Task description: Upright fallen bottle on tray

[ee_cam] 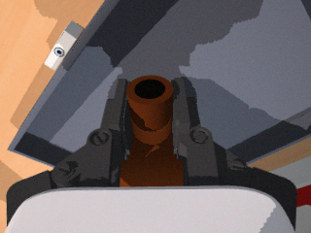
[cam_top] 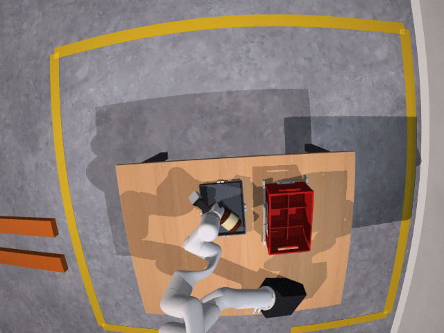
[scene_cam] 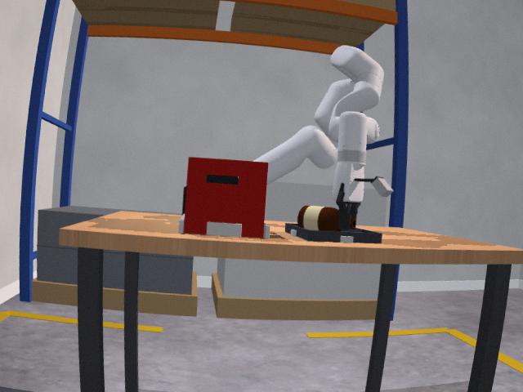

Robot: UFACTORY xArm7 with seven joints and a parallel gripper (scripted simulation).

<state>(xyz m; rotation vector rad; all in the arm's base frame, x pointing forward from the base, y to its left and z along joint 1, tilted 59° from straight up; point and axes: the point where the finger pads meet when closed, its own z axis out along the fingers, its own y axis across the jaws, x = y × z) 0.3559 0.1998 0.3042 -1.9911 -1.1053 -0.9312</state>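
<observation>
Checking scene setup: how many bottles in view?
1. A brown bottle with a cream label lies on its side on the dark tray, its neck clamped in the tool. The red crate's visible compartments hold none, though its walls may hide some.

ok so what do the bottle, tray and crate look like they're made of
Bottle: brown, glossy, probably glass or plastic, with a cream label band; its open neck is clamped in the gripper.
Tray: dark grey, matte, maybe plastic or metal.
Crate: uniform red, thin walls, likely plastic.
</observation>
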